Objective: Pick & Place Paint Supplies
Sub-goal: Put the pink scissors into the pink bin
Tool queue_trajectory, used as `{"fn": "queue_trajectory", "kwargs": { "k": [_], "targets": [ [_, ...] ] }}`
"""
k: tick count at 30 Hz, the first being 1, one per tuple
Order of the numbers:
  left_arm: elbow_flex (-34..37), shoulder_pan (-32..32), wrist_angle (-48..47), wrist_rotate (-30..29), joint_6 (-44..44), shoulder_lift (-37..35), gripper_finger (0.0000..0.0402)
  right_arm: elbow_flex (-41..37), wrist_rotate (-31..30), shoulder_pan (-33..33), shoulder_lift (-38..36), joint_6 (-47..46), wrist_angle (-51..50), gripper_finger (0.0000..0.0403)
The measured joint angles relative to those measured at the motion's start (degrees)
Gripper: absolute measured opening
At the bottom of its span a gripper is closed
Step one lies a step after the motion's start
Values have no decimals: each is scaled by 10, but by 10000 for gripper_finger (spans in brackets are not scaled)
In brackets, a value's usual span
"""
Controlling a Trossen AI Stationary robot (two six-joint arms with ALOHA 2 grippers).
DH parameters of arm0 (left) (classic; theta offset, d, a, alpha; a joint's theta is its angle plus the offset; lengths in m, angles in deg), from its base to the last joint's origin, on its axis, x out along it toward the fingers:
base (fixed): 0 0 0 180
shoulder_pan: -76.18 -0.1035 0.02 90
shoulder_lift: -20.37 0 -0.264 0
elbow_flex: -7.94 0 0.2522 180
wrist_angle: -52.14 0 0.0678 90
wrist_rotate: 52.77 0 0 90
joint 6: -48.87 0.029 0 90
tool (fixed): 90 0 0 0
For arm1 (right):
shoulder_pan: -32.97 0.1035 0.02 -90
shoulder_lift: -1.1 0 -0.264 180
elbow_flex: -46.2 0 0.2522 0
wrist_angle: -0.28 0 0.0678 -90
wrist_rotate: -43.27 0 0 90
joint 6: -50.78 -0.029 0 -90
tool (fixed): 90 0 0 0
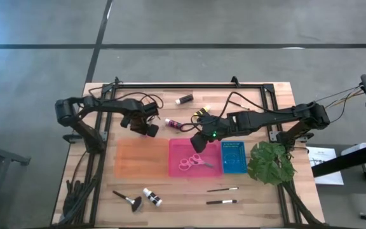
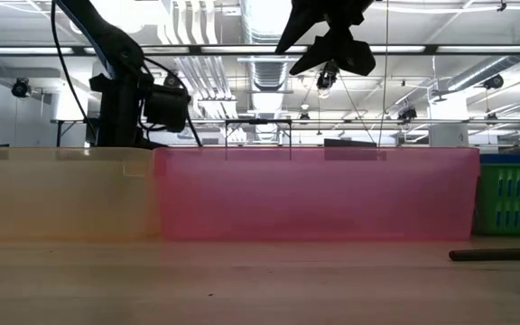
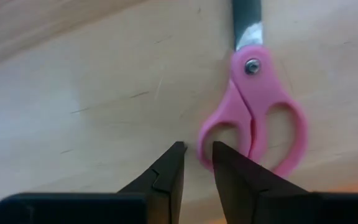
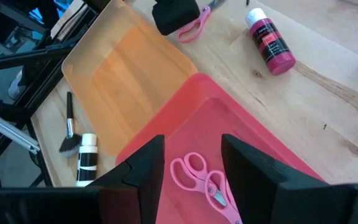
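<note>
Left gripper (image 3: 197, 155) is down low over the bare wood, fingers only a narrow crack apart and holding nothing, tips just beside the handle loops of a pink-handled scissors (image 3: 253, 118). From overhead that pair is mostly hidden under the gripper, just behind the orange tray (image 1: 142, 159).

Right gripper (image 4: 191, 155) hangs above the pink tray (image 1: 178, 166), jaws fairly wide and empty. Its wrist camera shows a second pair of scissors (image 4: 205, 180) lying inside that tray, plus a pink paint bottle (image 4: 271, 42) on the table beyond. The table-level camera only gets the tray walls, none of the contents.
</note>
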Motion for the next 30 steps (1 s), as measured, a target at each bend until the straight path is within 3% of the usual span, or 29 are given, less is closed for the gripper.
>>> {"fn": "queue_trajectory", "kwargs": {
  "k": [5,11,30],
  "targets": [
    [9,0,10,-4,-2,-1,80,0,0,0,0,0,0,156],
    [9,1,12,-22,-3,-1,12,0,0,0,0,-1,0,156],
    [9,-5,26,-40,0,-38,1,0,0,0,0,-2,0,156]
  ]
}}
